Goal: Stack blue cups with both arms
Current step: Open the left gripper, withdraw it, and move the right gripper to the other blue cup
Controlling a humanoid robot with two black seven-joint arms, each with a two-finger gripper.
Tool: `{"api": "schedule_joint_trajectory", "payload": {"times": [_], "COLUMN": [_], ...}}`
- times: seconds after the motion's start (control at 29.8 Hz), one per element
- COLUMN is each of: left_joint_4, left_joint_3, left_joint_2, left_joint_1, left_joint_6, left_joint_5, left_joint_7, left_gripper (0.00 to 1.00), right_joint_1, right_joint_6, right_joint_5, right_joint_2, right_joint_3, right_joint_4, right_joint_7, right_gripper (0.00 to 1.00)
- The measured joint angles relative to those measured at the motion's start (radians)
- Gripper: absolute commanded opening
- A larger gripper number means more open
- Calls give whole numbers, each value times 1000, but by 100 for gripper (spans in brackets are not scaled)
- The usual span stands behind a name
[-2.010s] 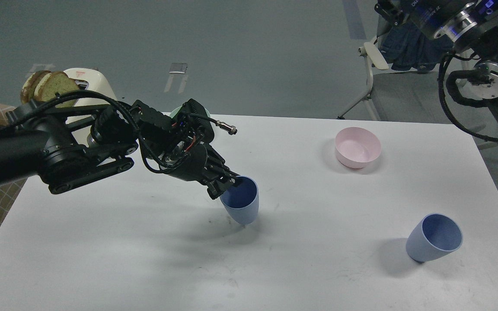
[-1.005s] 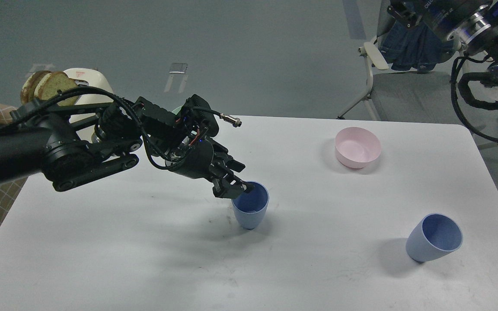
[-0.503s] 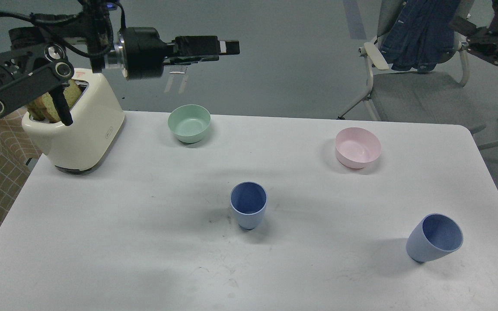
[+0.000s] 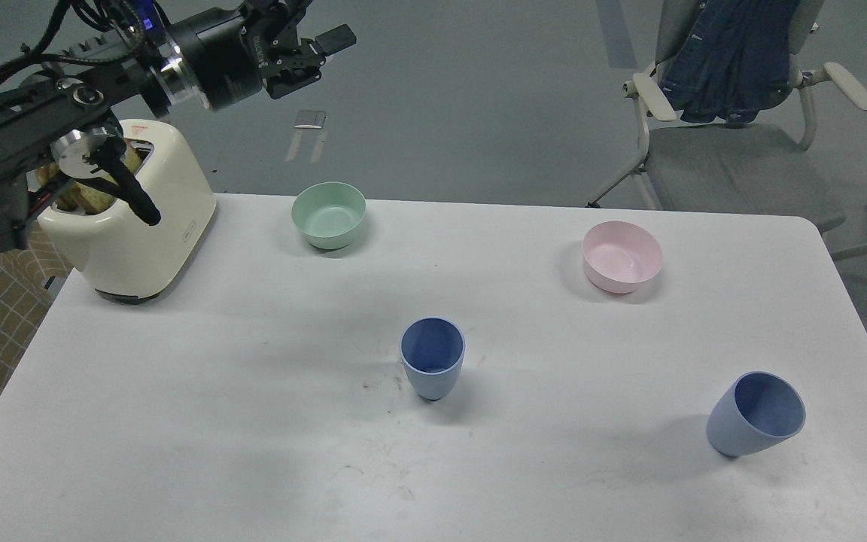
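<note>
Two blue cups are on the white table (image 4: pixel 177 421). One blue cup (image 4: pixel 433 366) stands upright near the middle. The other blue cup (image 4: pixel 755 414) stands upright at the front right. My left arm comes in at the top left, high above the table's back edge. Its gripper (image 4: pixel 317 54) is far from both cups, its fingers are spread and it holds nothing. My right arm is out of view but for the tip of its gripper at the right edge.
A cream toaster (image 4: pixel 140 226) with bread in it stands at the back left, under my left arm. A pale green bowl (image 4: pixel 328 214) sits at the back middle and a pink bowl (image 4: pixel 622 256) at the back right. A chair (image 4: pixel 734 150) with a denim jacket stands beyond the table.
My left gripper set the middle cup upright, let go of it and rose to the top left. My right arm moved almost out of view at the right edge. The right cup has not moved.
</note>
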Motion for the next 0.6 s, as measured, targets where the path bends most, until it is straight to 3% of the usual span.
{"api": "schedule_joint_trajectory", "payload": {"times": [0.17, 0.6], "left_joint_4": [0, 0], "left_joint_3": [-1, 1], "left_joint_2": [-15, -46], "left_joint_1": [3, 40], "left_joint_6": [0, -1], "left_joint_5": [0, 5], "left_joint_7": [0, 0], "left_gripper": [91, 92], "right_joint_1": [-6, -11], "right_joint_6": [-79, -83], "right_joint_5": [-86, -215], "right_joint_2": [-1, 24], "right_joint_3": [-117, -261], "right_joint_4": [12, 72], "right_joint_7": [1, 2], "right_gripper": [100, 100]}}
